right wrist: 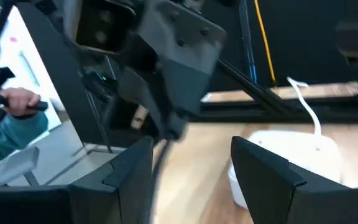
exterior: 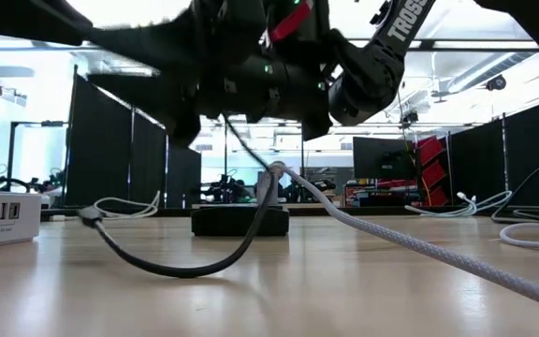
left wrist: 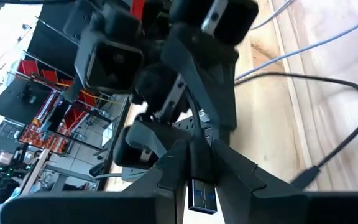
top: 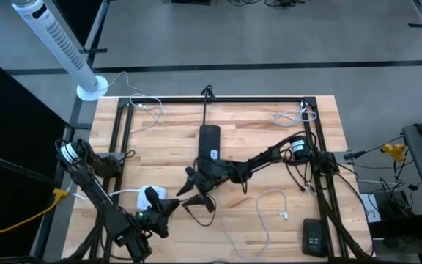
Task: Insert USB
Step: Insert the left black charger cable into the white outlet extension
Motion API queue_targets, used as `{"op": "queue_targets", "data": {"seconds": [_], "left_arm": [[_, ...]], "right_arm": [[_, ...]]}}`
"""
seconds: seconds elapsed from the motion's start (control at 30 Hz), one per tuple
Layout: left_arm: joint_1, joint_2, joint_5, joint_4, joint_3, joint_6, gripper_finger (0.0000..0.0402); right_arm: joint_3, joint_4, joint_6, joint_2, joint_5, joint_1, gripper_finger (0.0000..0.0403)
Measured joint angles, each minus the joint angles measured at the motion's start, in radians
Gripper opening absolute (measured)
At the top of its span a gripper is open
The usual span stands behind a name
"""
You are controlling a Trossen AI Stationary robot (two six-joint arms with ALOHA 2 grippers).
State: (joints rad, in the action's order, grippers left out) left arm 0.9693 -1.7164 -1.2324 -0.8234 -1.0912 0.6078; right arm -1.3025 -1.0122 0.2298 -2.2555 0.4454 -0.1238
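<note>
My left gripper (top: 171,207) hovers near the table's front, just right of the white USB hub (top: 152,196), and is shut on a USB plug (left wrist: 201,186). The plug's black cable (exterior: 181,270) hangs in a slack loop onto the wood, its other end (exterior: 90,217) lying on the table. My right gripper (top: 195,187) stands open close in front of the left one, its fingers (right wrist: 132,171) spread, with the hub (right wrist: 294,155) beyond them. In the low view the hub (exterior: 3,217) sits at the left. My left gripper pinches the plug's black body (left wrist: 201,163) between its two fingers. The silver metal end with the blue tongue (left wrist: 202,199) shows in the gap between them. The plug is lifted clear of the table, and the cable trails slack from it.
A black power strip (top: 209,143) lies mid-table behind the grippers. A white braided cable (top: 269,209) runs loose at the front right, near a black box (top: 313,236). A black frame (top: 218,100) rims the table. A person's hand (right wrist: 17,102) shows beyond the table.
</note>
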Motion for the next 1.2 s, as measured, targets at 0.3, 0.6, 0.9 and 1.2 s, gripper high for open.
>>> {"op": "queue_targets", "data": {"seconds": [0.3,0.6,0.9,1.2], "left_arm": [[-0.019,0.0,-0.012,-0.006,0.0,0.003,0.0055],[-0.028,0.0,-0.007,-0.006,0.0,0.015,0.0055],[-0.029,-0.001,0.019,-0.007,0.001,0.03,0.0054],[-0.028,-0.001,0.028,-0.013,0.005,0.029,0.0052]], "right_arm": [[-0.001,-0.017,0.004,0.0,-0.091,-0.026,0.0199],[-0.001,-0.029,-0.005,0.0,-0.132,-0.031,0.0187],[-0.001,-0.042,-0.005,0.0,-0.132,-0.031,0.0126],[-0.002,-0.012,-0.003,0.0,-0.134,-0.031,0.0017]]}}
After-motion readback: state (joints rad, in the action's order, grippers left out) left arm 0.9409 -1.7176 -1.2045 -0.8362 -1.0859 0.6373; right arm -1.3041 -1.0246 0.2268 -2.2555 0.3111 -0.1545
